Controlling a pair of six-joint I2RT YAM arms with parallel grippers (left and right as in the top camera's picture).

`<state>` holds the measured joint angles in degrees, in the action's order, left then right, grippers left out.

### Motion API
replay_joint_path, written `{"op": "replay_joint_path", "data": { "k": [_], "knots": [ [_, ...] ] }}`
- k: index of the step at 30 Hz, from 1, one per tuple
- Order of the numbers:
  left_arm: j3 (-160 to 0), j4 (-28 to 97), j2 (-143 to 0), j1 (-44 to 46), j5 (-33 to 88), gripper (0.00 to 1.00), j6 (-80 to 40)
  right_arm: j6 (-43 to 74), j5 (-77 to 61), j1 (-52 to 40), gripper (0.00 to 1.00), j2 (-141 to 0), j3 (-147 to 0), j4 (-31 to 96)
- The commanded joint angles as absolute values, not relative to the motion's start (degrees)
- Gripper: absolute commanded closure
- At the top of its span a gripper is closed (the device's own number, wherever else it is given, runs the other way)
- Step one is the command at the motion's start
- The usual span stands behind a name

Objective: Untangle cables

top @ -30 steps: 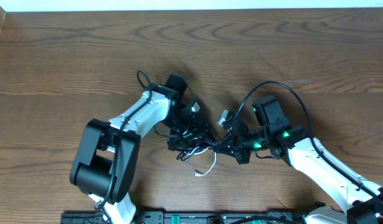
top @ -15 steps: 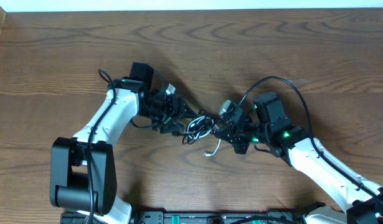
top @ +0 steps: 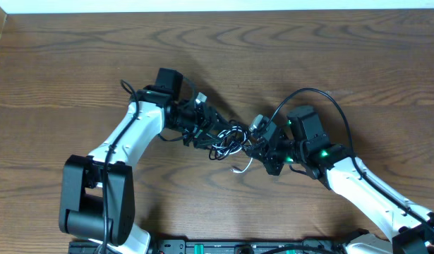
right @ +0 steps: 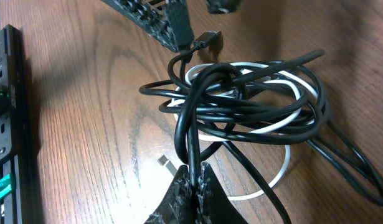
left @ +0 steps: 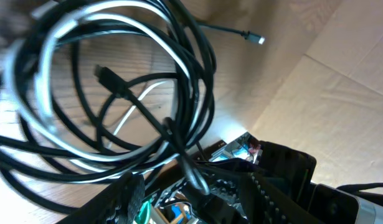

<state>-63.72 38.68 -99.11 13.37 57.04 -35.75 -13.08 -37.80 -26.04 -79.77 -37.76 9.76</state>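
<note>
Right pincer [right: 192, 183] pinching black cables [right: 207, 73], left pincer [top: 215, 132] state unclear; pulling apart could cinch them tighter.

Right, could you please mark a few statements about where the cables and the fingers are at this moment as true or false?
1. The right fingers are closed on strands of the black cables. True.
2. The white cable lies well apart from the black ones. False: it is wound through their loops, with one end trailing onto the table.
3. Seen from overhead, the cable bundle sits between the left fingers and the right fingers. True.
4. The black cables are laid out straight, side by side. False: they form one coiled, crossing tangle.
</note>
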Motion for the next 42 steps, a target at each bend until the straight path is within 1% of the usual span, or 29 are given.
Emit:
{"op": "replay_joint_path", "data": {
  "k": [1, 8, 10, 16, 24, 27, 30, 32, 36, 40, 42],
  "knots": [
    [-64.34, 38.48, -99.26, 14.48, 56.90, 0.45, -37.28, -14.90, -39.57, -25.61, 0.99, -79.83, -37.30, 10.00],
    [-64.31, 38.28, -101.30, 14.61, 54.41, 0.47, -38.70, -15.18, -39.57, -25.61, 0.99, -79.83, -37.30, 10.13],
    [-64.31, 38.35, -102.56, 14.98, 55.05, 0.49, -38.72, -15.33, -39.57, -25.61, 0.99, -79.83, -37.30, 10.13],
    [-64.31, 38.04, -105.82, 17.67, 59.44, 0.49, -38.72, -16.60, -39.57, -25.61, 0.99, -79.83, -37.30, 10.74],
    [-64.31, 36.93, -108.14, 19.38, 59.61, 0.49, -38.72, -17.28, -39.57, -25.63, 0.99, -79.83, -37.28, 11.22],
    [-64.31, 36.91, -108.14, 19.38, 60.29, 0.56, -38.70, -18.11, -39.55, -26.30, 0.99, -79.83, -37.28, 11.38],
    [-64.31, 36.49, -108.14, 19.38, 62.22, 0.68, -38.68, -18.98, -39.35, -27.53, 0.99, -79.83, -37.26, 11.40],
    [-64.31, 36.29, -108.14, 19.38, 62.57, 0.74, -38.68, -19.70, -39.27, -28.27, 0.99, -79.83, -37.26, 11.42],
    [-64.31, 35.88, -108.14, 19.38, 62.57, 0.80, -38.68, -19.99, -39.33, -29.15, 0.99, -79.83, -37.26, 11.29],
    [-64.31, 35.90, -108.14, 19.38, 62.52, 0.81, -38.39, -19.99, -39.40, -29.12, 0.99, -79.83, -37.26, 11.11],
    [-64.31, 35.90, -108.14, 19.38, 62.37, 0.92, -38.20, -19.99, -39.66, -29.15, 0.99, -79.83, -37.26, 11.00]
  ]
}}
